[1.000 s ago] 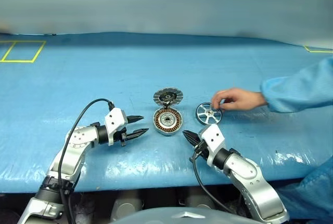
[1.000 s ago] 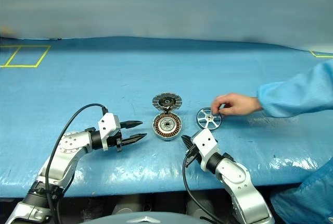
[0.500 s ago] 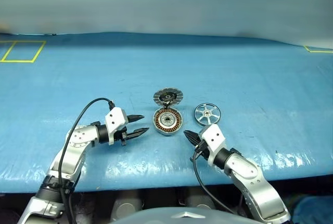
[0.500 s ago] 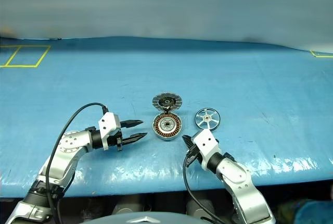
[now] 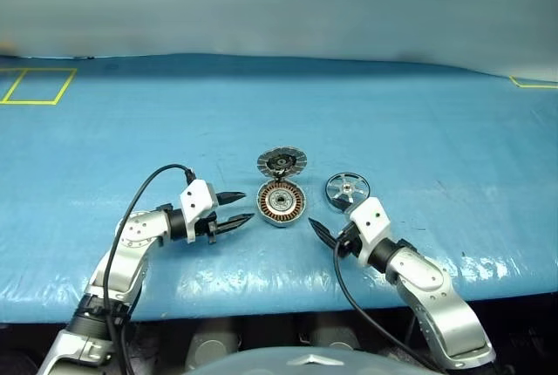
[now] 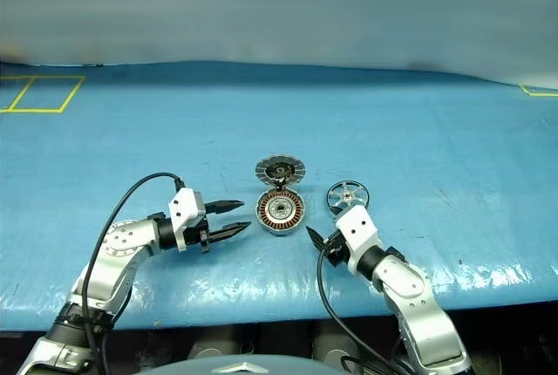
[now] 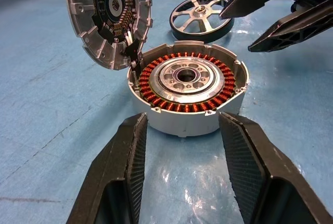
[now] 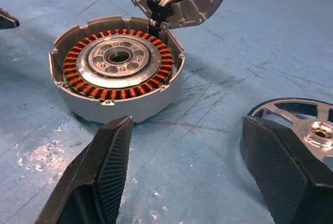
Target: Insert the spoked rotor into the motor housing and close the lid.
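On the blue sheet-covered worktop (image 5: pixel 418 122) we see the round shallow grey motor housing (image 5: pixel 281 203), its inside ringed with copper-brown windings around a metal centre, lying open; the round lid (image 5: pixel 282 163), a disc with grey-and-dark radial segments and a dark hub, stands tilted up at the housing's far edge, joined to it there; the small shiny silver spoked rotor (image 5: pixel 348 189) with its dark rim lies flat just beside the housing on our right, apart from it; our left tool (image 5: pixel 234 209) hovers just to the left of the housing with its two black fingers (image 7: pixel 125 174) parted and nothing between them; our right tool (image 8: pixel 192 146) sits near the housing's near right side, fingers spread wide and empty, one finger (image 8: pixel 278 169) close in front of the rotor; yellow tape lines (image 5: pixel 35 85) mark the worktop's far left corner.
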